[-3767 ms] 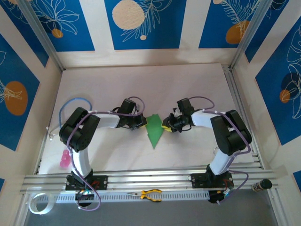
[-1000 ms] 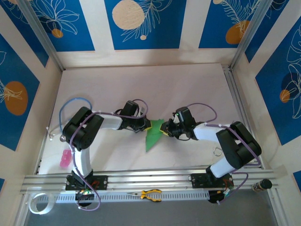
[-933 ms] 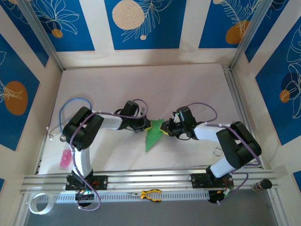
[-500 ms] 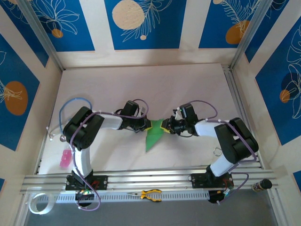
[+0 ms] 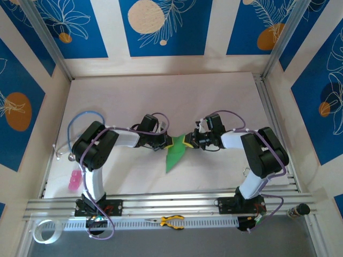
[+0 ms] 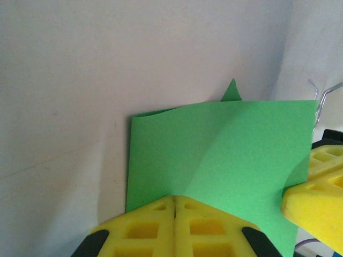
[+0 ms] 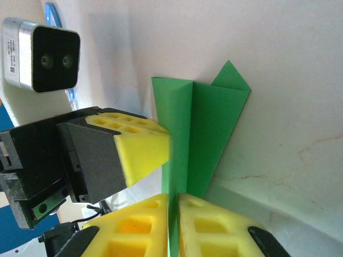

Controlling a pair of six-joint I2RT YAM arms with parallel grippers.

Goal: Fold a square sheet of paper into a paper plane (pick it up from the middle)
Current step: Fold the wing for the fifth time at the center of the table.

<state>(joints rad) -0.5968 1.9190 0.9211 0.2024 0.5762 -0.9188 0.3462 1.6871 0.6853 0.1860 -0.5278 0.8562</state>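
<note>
The square sheet of paper (image 5: 174, 155) is bright green and folded into a pointed shape, with its tip toward the near left. It is held up between both grippers at mid-table. My left gripper (image 5: 167, 143) is shut on its left edge, and in the left wrist view the yellow fingers (image 6: 174, 199) meet over the green sheet (image 6: 225, 150). My right gripper (image 5: 187, 141) is closing on the right edge. In the right wrist view a folded layer of the paper (image 7: 201, 128) runs between that gripper's fingers (image 7: 173, 197). The left gripper's yellow fingers (image 7: 142, 152) stand just beside it.
A pink object (image 5: 73, 182) lies near the left arm's base and a blue cable loop (image 5: 81, 114) lies at the left. Yellow-handled pliers (image 5: 171, 220) and a tape roll (image 5: 43, 231) rest on the front rail. A metal hook (image 5: 247, 171) lies by the right arm.
The right gripper has hardly moved across the table and is closing on the paper's right edge. The left gripper has stayed shut on the paper and barely moved.
</note>
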